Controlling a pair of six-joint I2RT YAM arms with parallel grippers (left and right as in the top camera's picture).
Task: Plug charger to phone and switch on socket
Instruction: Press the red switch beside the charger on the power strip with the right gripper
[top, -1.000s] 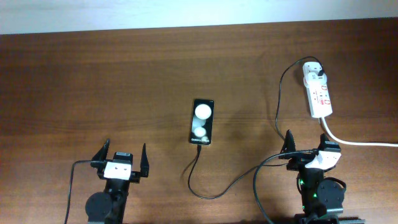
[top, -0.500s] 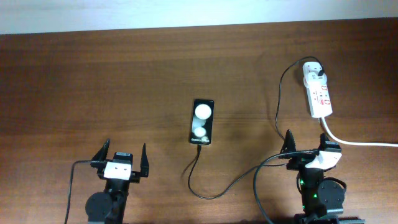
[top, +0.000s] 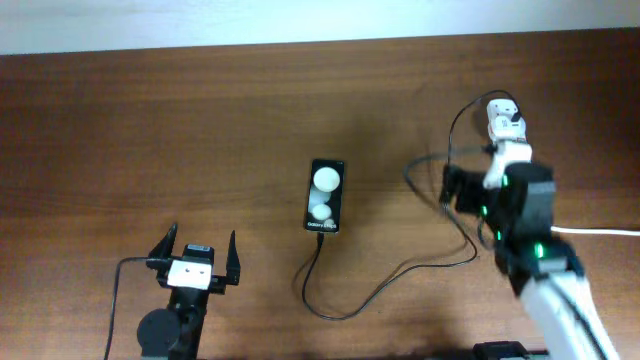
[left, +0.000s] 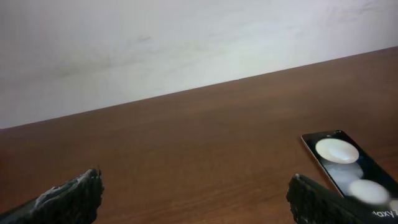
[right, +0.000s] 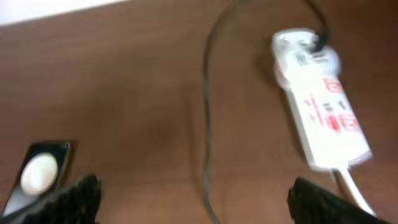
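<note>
The black phone (top: 325, 195) lies flat mid-table, its two white spots up; it also shows in both wrist views (left: 345, 168) (right: 40, 174). The thin black charger cable (top: 385, 288) loops from the phone's near end round to the white socket (top: 503, 118), where its adapter sits at the far end. Whether the tip is in the phone I cannot tell. My right gripper (top: 475, 178) hovers open just left of the socket's near end, and the arm hides most of the strip. In the right wrist view the socket (right: 320, 118) is ahead to the right and the cable (right: 208, 124) runs between the fingers. My left gripper (top: 200, 240) rests open near the front edge.
The socket's thick white cord (top: 600, 232) runs off the right edge. Slack charger cable (top: 425, 165) curves up left of the right arm. A pale wall stands beyond the table's far edge (left: 186, 93).
My right arm has swung from the table's front edge up and forward over the socket. The charger cable near it has not shifted. The left arm and the phone have not moved.
</note>
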